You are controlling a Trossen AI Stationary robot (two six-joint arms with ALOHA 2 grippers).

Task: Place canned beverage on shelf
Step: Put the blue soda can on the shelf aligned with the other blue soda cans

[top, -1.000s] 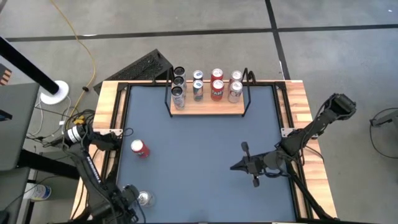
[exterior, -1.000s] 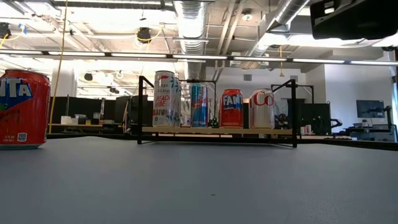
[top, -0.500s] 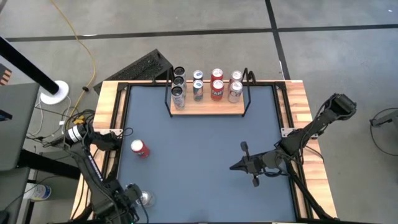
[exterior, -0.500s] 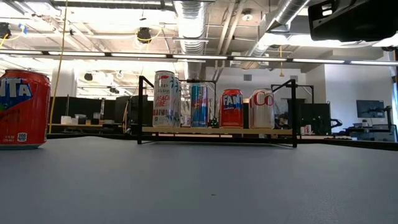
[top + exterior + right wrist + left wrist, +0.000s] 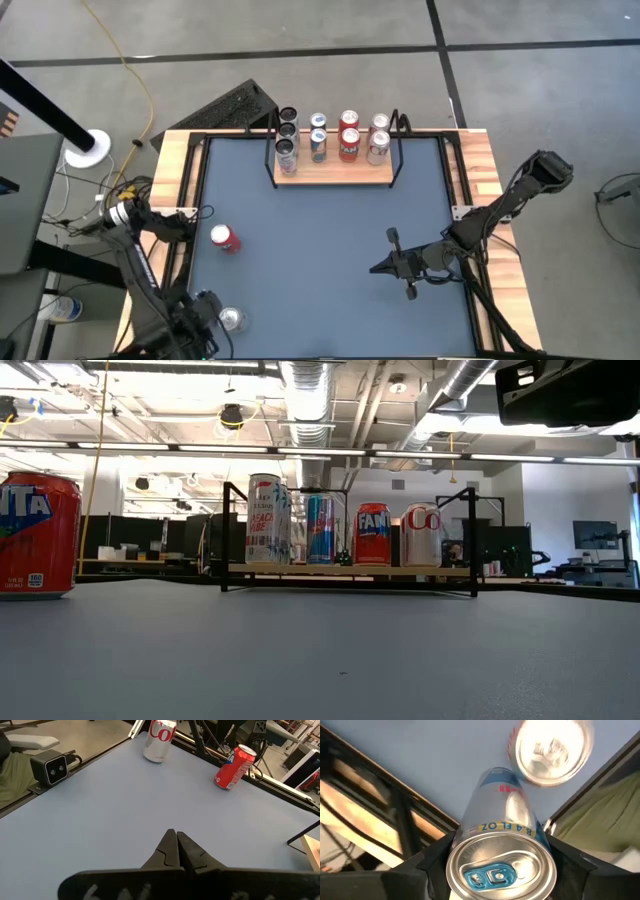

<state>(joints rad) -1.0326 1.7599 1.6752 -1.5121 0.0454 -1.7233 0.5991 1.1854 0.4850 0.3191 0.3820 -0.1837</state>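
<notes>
- At about 7 o'clock on the table [image 5: 330,230], near its front left corner, stands the silver can [image 5: 502,820]. This is not the can you are moving now.
- Your left gripper [image 5: 499,865] is beside it, to its left, holding another can up in the air. The two dark fingers [image 5: 436,867] sit on both sides of that slim can, just under its top rim. They look pressed against it, so the claw is grasping the can.
- The can is thin and smooth, so it can slip. It is stiff if it is full, but a hard squeeze could dent it. I cannot tell if it is full or empty.
- I think a hold a bit lower, nearer the middle, would keep it from tipping. Keep it upright.
- At about 9 o'clock stands a red can [image 5: 225,238], well apart from the silver one. Do not bump it on your way.
- At 12 o'clock is the shelf [image 5: 335,172], at the far edge. Other cans [image 5: 349,143] fill the back of it. The front of the board looks bare, so there is room.
- At about 4 o'clock your right gripper [image 5: 176,842] waits low over the table. Its claw is clenched and holds nothing.
</notes>
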